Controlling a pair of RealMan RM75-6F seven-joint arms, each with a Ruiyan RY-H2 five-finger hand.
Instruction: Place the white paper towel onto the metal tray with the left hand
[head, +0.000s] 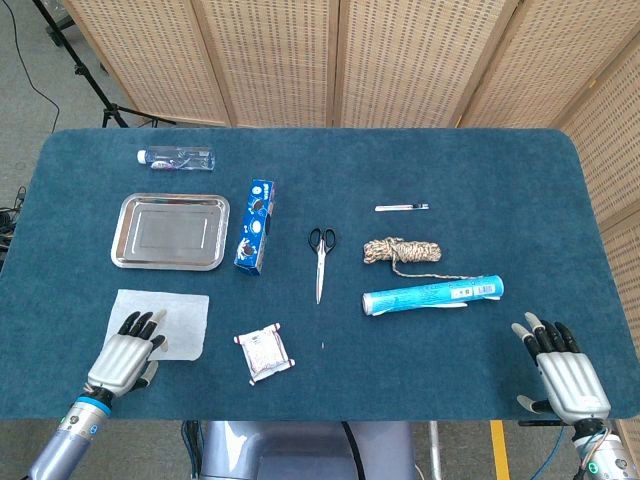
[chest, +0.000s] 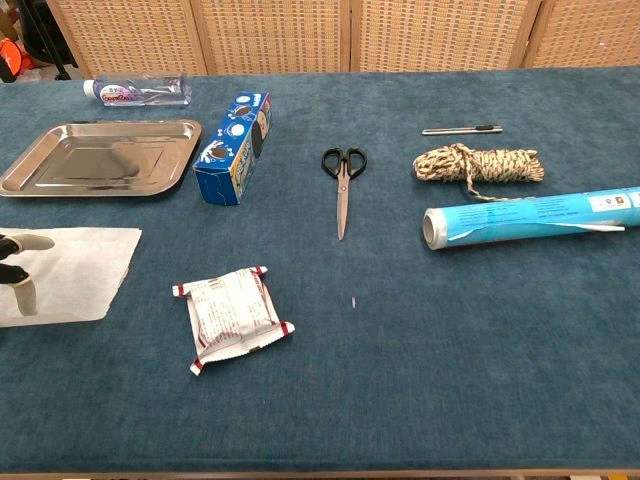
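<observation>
The white paper towel (head: 172, 318) lies flat on the blue table near the front left corner; the chest view shows the towel (chest: 80, 268) at its left edge. My left hand (head: 125, 356) rests palm down on the towel's near left part, its fingertips (chest: 22, 243) spread and touching the sheet. Whether any of the towel is pinched I cannot make out. The empty metal tray (head: 170, 232) sits just beyond the towel, and the tray (chest: 100, 158) is apart from it. My right hand (head: 560, 372) lies open at the near right edge, holding nothing.
A blue box (head: 256, 226) stands right of the tray, and a plastic bottle (head: 176, 158) lies behind it. A white snack packet (head: 265, 352) is right of the towel. Scissors (head: 320, 258), a rope bundle (head: 400, 252), a blue roll (head: 432, 296) and a pen (head: 402, 208) occupy the middle and right.
</observation>
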